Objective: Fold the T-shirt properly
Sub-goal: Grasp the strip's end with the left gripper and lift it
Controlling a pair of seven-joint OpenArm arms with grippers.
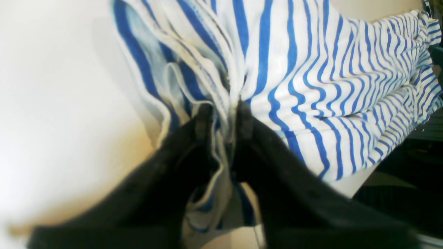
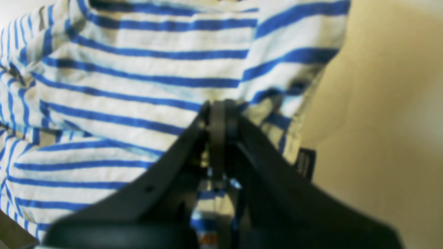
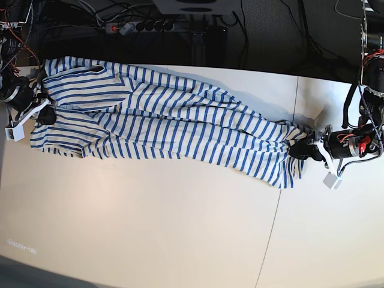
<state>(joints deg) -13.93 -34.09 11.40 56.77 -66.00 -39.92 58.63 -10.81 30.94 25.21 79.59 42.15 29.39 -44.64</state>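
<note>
T-shirt (image 3: 168,123): white with blue stripes, stretched in a long band across the upper part of the base view, from the upper left to the right of centre, lying on the table.
Tag (image 2: 306,162): small and dark, hanging at the shirt's edge, right of centre in the right wrist view.
Left gripper (image 1: 225,114): at the right edge of the base view; fingers pinching a bunched fold of the shirt's end.
Right gripper (image 2: 218,110): at the upper left of the base view; fingers pressed together on the striped cloth.
Table (image 3: 150,228): pale, with a seam running down its right part.
</note>
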